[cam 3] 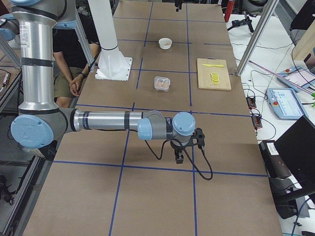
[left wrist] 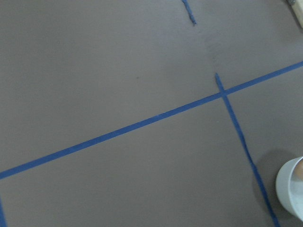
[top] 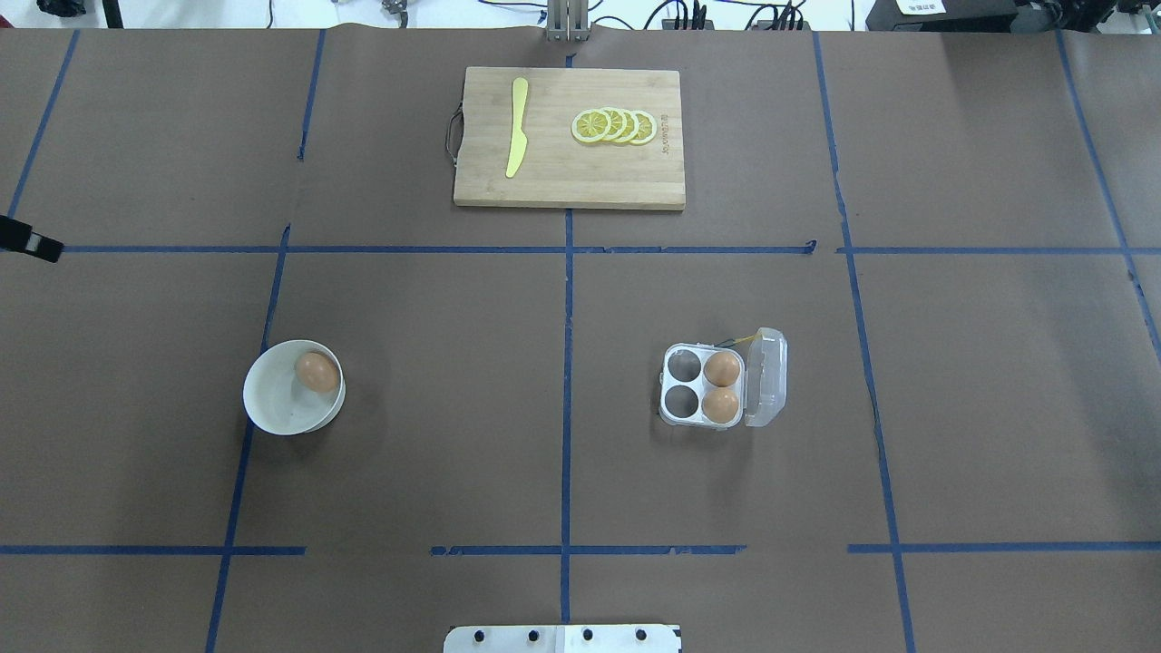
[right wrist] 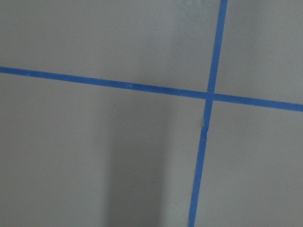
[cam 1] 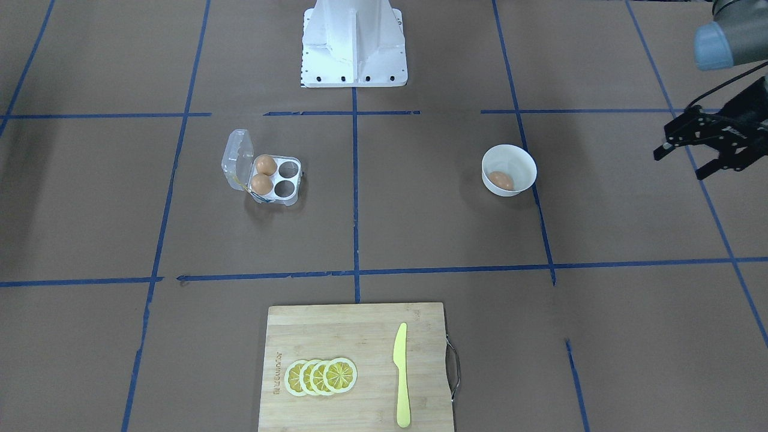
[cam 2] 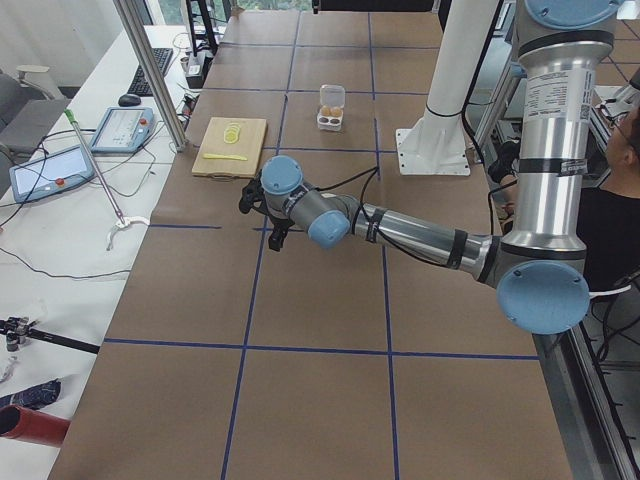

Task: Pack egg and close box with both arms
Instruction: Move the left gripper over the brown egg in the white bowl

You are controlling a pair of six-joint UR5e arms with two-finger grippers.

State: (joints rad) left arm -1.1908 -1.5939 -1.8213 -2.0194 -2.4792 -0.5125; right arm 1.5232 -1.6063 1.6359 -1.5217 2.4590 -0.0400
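Note:
One egg (cam 1: 500, 179) lies in a round white bowl (cam 1: 523, 161), also seen from overhead (top: 317, 372). The clear box (cam 1: 288, 180) stands with its lid (cam 1: 236, 157) open and upright. Two eggs (cam 1: 264, 174) fill the cups by the hinge; the other two cups are empty. From overhead the box (top: 682, 382) is right of centre. My left gripper (cam 1: 681, 162) is open and empty, hovering over the table to the left of the bowl. The bowl's rim (left wrist: 289, 191) shows in the left wrist view. My right gripper (cam 3: 180, 156) shows only in the exterior right view, far from the box; it is open and empty.
A wooden cutting board (cam 1: 336, 336) with a yellow knife (cam 1: 401, 375) and lemon slices (cam 1: 321, 376) lies at the table's far side from the robot. The white pedestal (cam 1: 354, 45) stands at the robot's base. A person (cam 3: 69, 54) sits beside the pedestal.

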